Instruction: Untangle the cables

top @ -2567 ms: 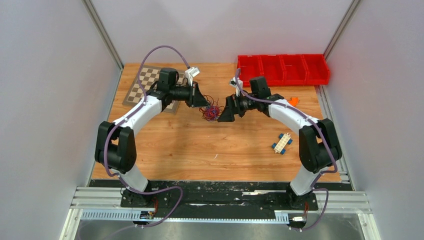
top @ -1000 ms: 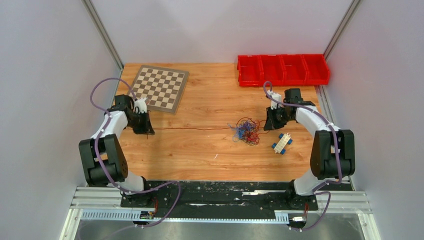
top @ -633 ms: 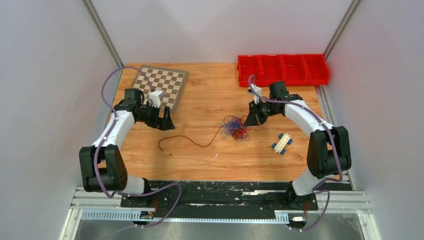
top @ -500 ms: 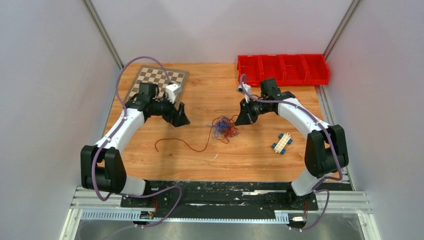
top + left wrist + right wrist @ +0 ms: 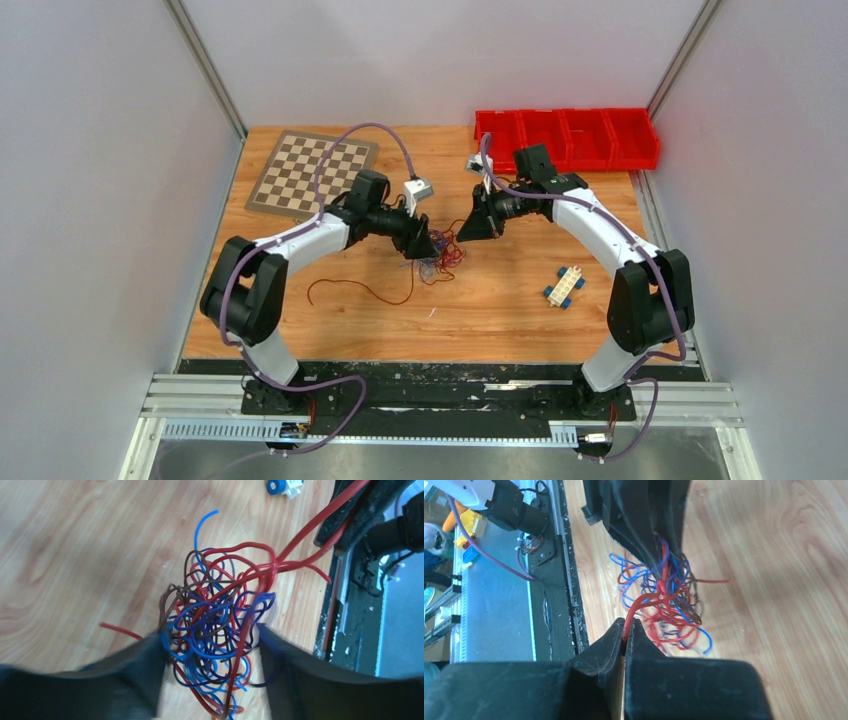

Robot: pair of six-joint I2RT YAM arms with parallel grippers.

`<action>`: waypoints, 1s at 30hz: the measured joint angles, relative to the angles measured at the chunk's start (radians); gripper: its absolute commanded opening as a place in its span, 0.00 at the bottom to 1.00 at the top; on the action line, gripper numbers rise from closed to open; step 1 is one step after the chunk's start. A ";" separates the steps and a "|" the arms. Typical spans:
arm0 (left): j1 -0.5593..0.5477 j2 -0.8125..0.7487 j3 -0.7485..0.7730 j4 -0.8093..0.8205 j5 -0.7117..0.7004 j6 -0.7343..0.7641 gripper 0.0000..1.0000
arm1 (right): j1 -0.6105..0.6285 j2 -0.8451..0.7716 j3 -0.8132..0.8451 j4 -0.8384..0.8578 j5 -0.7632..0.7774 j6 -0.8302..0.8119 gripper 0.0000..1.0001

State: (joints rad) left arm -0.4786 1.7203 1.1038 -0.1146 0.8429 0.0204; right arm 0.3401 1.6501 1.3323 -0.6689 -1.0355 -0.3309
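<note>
The cables point(image 5: 441, 262) form a tangle of red, blue and brown wires hanging between my two grippers near the table's middle. My left gripper point(image 5: 422, 247) has come in from the left; in the left wrist view its fingers point(image 5: 147, 667) are still open on both sides of the bundle point(image 5: 215, 640). My right gripper point(image 5: 466, 231) is shut on a red cable point(image 5: 659, 597) that runs from its tips point(image 5: 626, 630) into the tangle. One separate dark red cable point(image 5: 362, 291) lies in loose curves on the wood, left of the tangle.
A chessboard point(image 5: 311, 171) lies at the back left and a row of red bins point(image 5: 566, 138) at the back right. A small white block toy with blue wheels point(image 5: 565, 286) sits on the wood to the right of the arms.
My left gripper let go of the pulled-out cable, swung right to the tangle and began to close around it. The right gripper carried the tangle left, toward the middle.
</note>
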 measured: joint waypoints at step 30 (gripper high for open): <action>0.126 -0.033 -0.198 0.813 0.167 -1.040 0.03 | -0.016 0.080 -0.160 0.535 -0.018 0.595 0.00</action>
State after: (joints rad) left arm -0.3523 1.6871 0.9058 0.6987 1.0100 -1.0199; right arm 0.3241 1.7302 1.1725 -0.1337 -1.0534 0.2646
